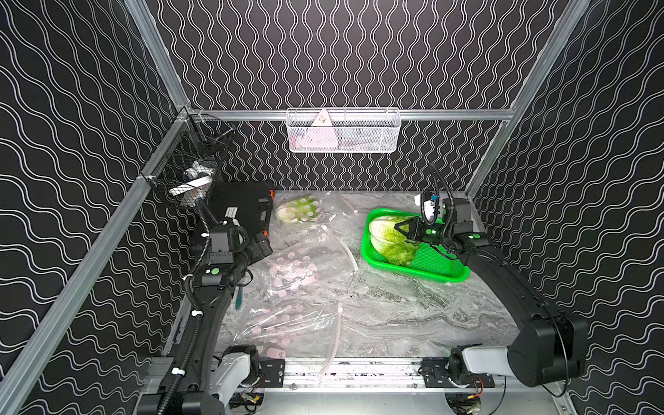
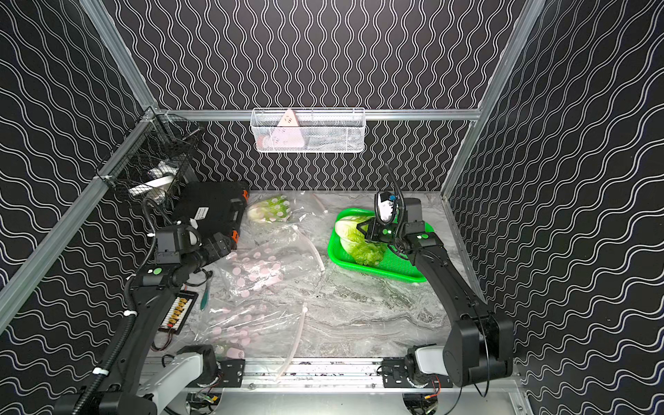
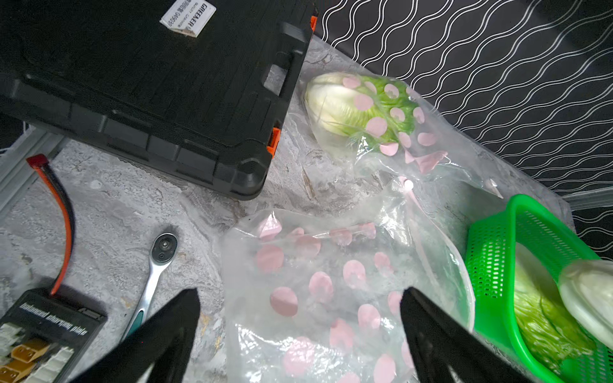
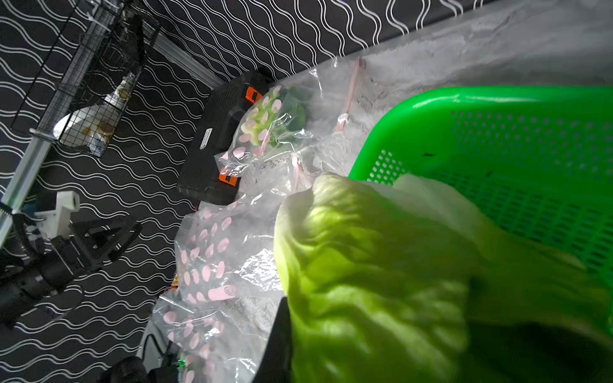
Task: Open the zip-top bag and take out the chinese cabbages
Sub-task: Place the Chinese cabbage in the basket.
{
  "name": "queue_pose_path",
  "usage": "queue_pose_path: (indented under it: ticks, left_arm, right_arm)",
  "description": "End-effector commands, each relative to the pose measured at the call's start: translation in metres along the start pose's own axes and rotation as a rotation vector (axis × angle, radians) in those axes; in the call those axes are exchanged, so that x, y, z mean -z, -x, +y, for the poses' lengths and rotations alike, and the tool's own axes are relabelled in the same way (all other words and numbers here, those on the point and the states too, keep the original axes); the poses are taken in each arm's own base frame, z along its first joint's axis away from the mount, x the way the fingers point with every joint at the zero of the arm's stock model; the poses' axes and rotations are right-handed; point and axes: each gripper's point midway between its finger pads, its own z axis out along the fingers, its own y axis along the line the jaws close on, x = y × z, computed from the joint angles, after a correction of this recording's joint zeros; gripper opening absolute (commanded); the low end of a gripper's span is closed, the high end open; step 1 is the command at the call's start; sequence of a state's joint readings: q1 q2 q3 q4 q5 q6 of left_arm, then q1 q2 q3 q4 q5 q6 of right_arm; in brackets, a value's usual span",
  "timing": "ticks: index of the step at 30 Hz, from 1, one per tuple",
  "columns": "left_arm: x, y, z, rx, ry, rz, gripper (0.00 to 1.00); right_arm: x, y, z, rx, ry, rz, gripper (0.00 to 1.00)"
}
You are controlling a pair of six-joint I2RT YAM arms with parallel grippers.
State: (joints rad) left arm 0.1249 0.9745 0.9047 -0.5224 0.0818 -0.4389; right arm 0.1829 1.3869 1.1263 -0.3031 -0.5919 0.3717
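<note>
- The left end effector [image 3: 300,291] has its fingers spread wide, poised over the middle zip-top bag [image 3: 318,285]. They do not touch the plastic.
- The middle zip-top bag is clear with pink dots. It lies crumpled on the grey marbled worktop [image 1: 413,316], its mouth turned toward the green basket [image 1: 438,262].
- The right end effector [image 1: 398,228] is closed on the leafy end of the held cabbage [image 4: 365,265], over the green basket.
- The basket cabbage [image 3: 537,318] lies inside the green basket, just beside the held cabbage; whether the two touch is unclear.
- The bagged cabbage [image 1: 296,212] sits inside the back zip-top bag [image 1: 323,215], at the far edge of the worktop beside the black tool case [image 1: 244,208].
- The front zip-top bag [image 1: 287,323] lies flat near the arm bases.
- A ratchet wrench [image 3: 156,275] and a charging board [image 3: 43,331] lie by the left arm.
</note>
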Motion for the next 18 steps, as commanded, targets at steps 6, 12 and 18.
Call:
queue_pose_path:
  ticks: [6, 12, 18]
  left_arm:
    - [0.007, 0.008, -0.011, -0.031, -0.052, -0.032, 0.99]
    - [0.004, 0.007, -0.016, -0.027, -0.079, -0.018, 0.98]
    - [0.002, 0.004, -0.018, -0.024, -0.098, -0.003, 0.97]
  right_arm:
    - [-0.016, -0.024, -0.026, -0.198, -0.083, 0.107, 0.00]
    - [-0.024, -0.044, -0.059, -0.220, -0.218, 0.185, 0.00]
    - [-0.003, -0.015, -0.093, -0.037, -0.480, 0.112, 0.00]
